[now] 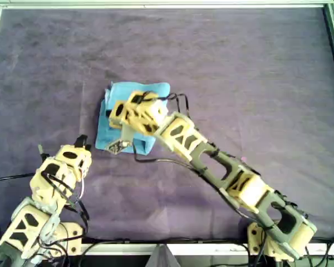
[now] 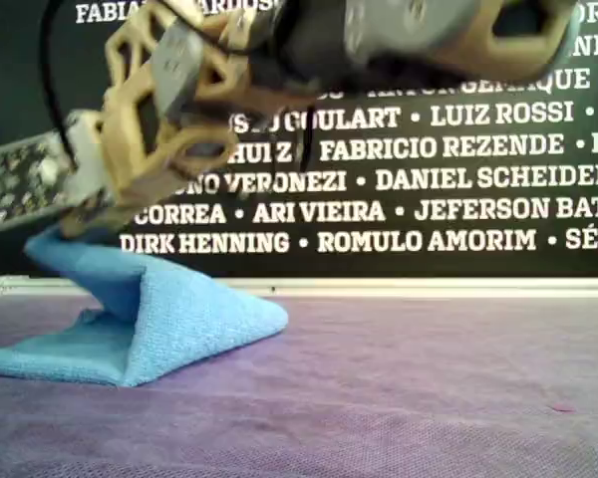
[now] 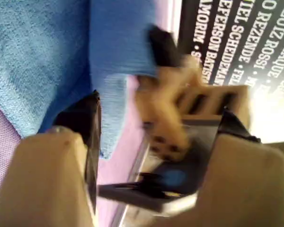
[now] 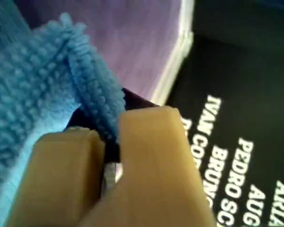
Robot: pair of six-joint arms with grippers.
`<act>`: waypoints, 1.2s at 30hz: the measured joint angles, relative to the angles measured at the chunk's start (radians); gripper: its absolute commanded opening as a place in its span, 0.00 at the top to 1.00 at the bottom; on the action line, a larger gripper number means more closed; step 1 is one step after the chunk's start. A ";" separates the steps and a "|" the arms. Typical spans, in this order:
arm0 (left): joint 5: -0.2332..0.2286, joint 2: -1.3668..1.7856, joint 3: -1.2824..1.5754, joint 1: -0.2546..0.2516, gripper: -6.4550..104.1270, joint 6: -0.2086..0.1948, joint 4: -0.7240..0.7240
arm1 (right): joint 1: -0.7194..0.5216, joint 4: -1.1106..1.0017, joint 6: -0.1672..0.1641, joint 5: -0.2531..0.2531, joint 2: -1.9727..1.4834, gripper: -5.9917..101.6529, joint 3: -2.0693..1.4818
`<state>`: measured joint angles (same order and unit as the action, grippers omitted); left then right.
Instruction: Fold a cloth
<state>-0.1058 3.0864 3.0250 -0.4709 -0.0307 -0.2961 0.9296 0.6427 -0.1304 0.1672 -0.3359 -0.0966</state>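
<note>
well, my second end effector (image 4: pixel 111 137) is clenched on the raised cloth (image 4: pixel 33 94), my first end effector (image 1: pixel 80 140) spread open.

black banner (image 2: pixel 458 179) with white names, DANIEL SCHEIDEM, ROMULO AMORIM, LUIZ ROSSI

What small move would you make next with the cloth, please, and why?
Probably carry my second tool, shut on the cloth at its raised edge, across over the flat part: the fold stands tented, not yet laid down.
</note>
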 measured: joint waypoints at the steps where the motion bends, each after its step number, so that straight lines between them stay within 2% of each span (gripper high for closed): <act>1: 0.000 0.000 0.000 0.000 0.15 0.000 0.000 | 0.002 0.000 0.000 0.000 0.025 0.90 0.015; 3: 0.000 0.000 0.000 0.000 0.15 0.000 0.000 | 0.002 0.000 0.003 0.000 0.058 0.83 0.040; 8: 0.000 0.000 0.000 0.000 0.15 0.000 0.000 | 0.002 0.000 0.003 0.000 0.103 0.56 0.081; 10: 0.000 0.000 0.000 0.000 0.15 0.000 0.000 | 0.002 0.003 0.002 0.000 0.103 0.53 0.081; 15: 0.000 0.000 0.000 0.000 0.15 0.000 0.000 | -0.006 0.005 0.006 0.000 0.103 0.53 0.087; 18: 0.000 0.000 0.000 0.000 0.15 0.000 0.000 | -0.014 0.025 0.006 0.000 0.098 0.56 0.087; 20: 0.000 0.000 0.000 0.000 0.15 0.000 0.000 | -0.017 0.083 0.006 0.000 0.086 0.62 0.089; 26: 0.000 0.000 0.000 0.000 0.15 0.000 0.000 | -0.021 0.485 0.006 0.003 -0.074 0.98 0.089; 30: 0.000 0.000 0.000 0.000 0.15 0.000 0.000 | -0.023 0.815 0.015 0.006 -0.140 0.94 0.091; 32: -0.006 0.000 0.000 0.000 0.15 0.000 0.000 | -0.035 0.922 0.005 0.006 -0.156 0.93 0.089; 34: -0.032 0.000 0.000 0.034 0.15 0.000 0.000 | -0.066 0.945 0.011 0.006 -0.195 0.93 0.089; 36: -0.069 0.000 0.000 0.089 0.15 0.000 0.000 | -0.109 0.951 0.012 0.006 -0.268 0.93 0.089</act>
<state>-0.1749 3.0864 3.0250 -0.3820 -0.0307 -0.2961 0.8207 1.5938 -0.1181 0.1733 -0.6044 -0.0077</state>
